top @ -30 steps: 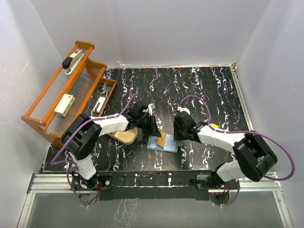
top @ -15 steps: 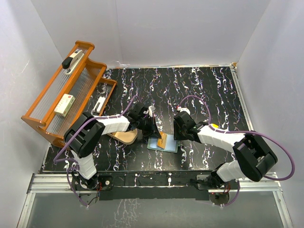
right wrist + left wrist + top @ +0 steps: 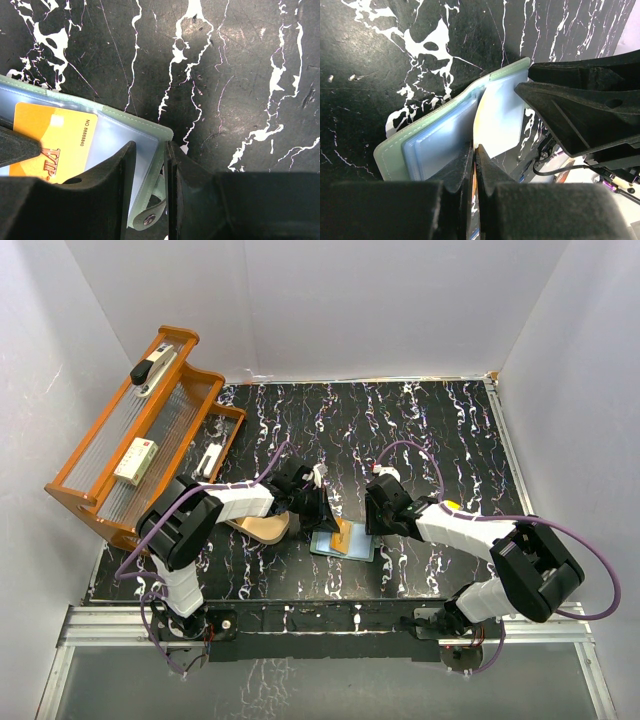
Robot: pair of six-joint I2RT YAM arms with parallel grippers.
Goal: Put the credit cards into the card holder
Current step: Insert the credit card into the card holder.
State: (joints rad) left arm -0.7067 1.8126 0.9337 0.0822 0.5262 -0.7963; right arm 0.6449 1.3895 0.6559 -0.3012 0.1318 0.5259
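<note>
orange credit card (image 3: 52, 142), marked "vip" and "no 88888840", being pinched edge-on by nearly closed left gripper (image 3: 475, 150) over open card holder (image 3: 435, 145) on table (image 3: 430, 420); card holder edge between fingers of narrowed right gripper (image 3: 148, 150).

Orange card (image 3: 54, 136), black white-veined table (image 3: 240, 75)

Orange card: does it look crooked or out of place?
Only a little: the orange card stands tilted on edge over the open holder, pinched by the left gripper, not lying flat. Nothing looks damaged or spilled.
</note>
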